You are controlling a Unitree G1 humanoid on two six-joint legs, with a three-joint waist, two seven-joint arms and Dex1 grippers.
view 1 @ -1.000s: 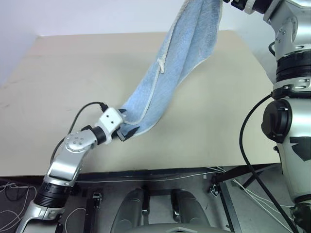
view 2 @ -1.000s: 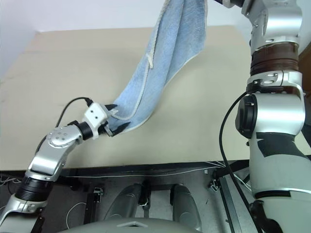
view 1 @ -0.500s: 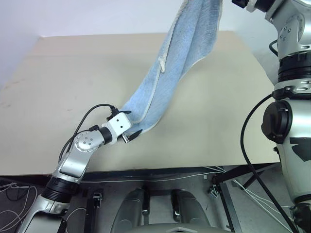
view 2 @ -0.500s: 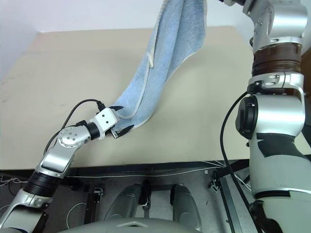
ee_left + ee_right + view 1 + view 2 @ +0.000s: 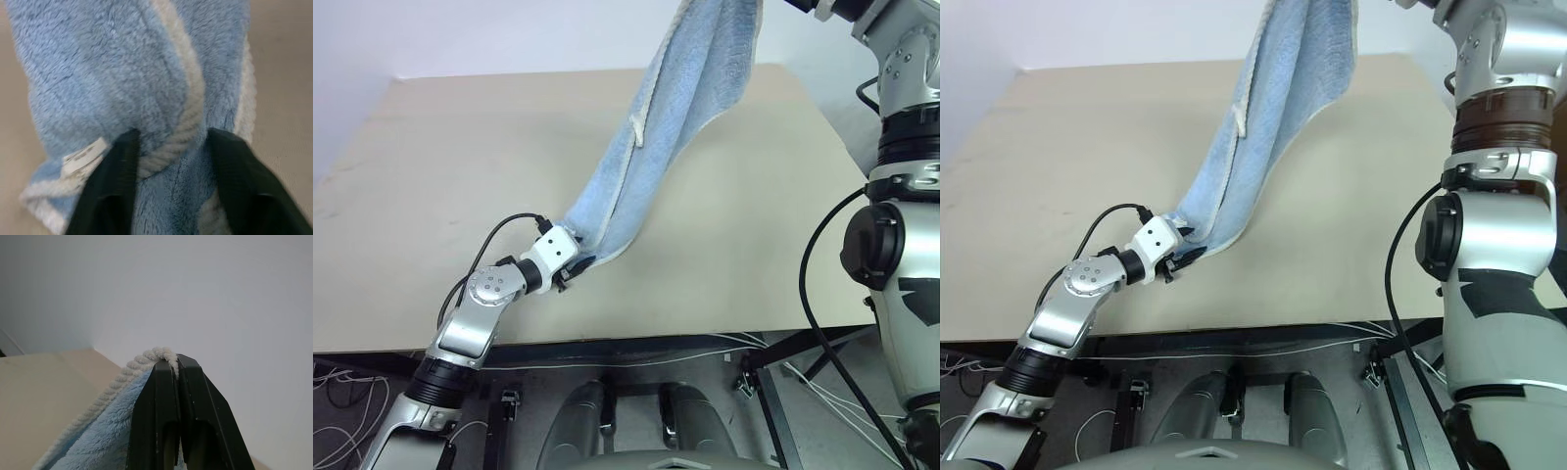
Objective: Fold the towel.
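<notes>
The light blue towel (image 5: 685, 108) with cream edging hangs in a long slant from high up at the right down to the table. My right gripper (image 5: 174, 361) is shut on its top edge cord. The towel's low corner rests near the table's front, and my left gripper (image 5: 574, 264) is closing on it. In the left wrist view the two black fingers (image 5: 115, 181) stand apart with cloth and edging between them, beside a small white tag (image 5: 83, 155). A white loop (image 5: 637, 132) dangles halfway up the towel.
The beige table (image 5: 460, 147) stretches wide to the left of and behind the towel. Its front edge (image 5: 656, 338) runs just below my left gripper, with cables (image 5: 783, 367) hanging under it at the right.
My left gripper's fingers stood spread around the towel's low corner and are now closing on it. The right gripper has kept its hold up high.
</notes>
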